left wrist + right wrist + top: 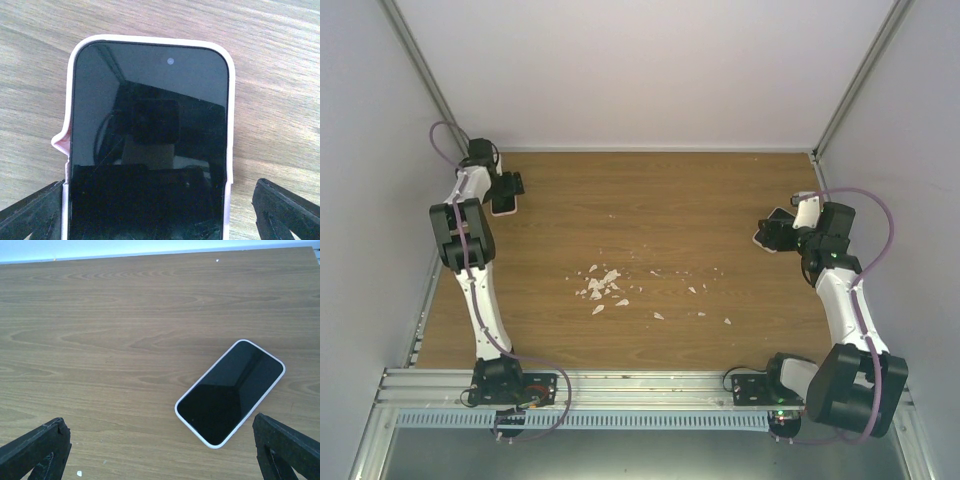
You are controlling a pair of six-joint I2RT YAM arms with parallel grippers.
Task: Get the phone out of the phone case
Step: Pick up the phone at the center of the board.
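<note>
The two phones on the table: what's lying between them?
In the top view, the stretch between the left phone and the right phone is bare wooden table. A scatter of small white scraps lies slightly closer to the near edge.

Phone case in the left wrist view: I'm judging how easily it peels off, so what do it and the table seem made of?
The phone case looks like soft silicone or flexible plastic, pale pink and matte: its left edge bulges away from the phone. The table looks like wood-grain laminate, smooth with slight sheen; real wood cannot be excluded.
</note>
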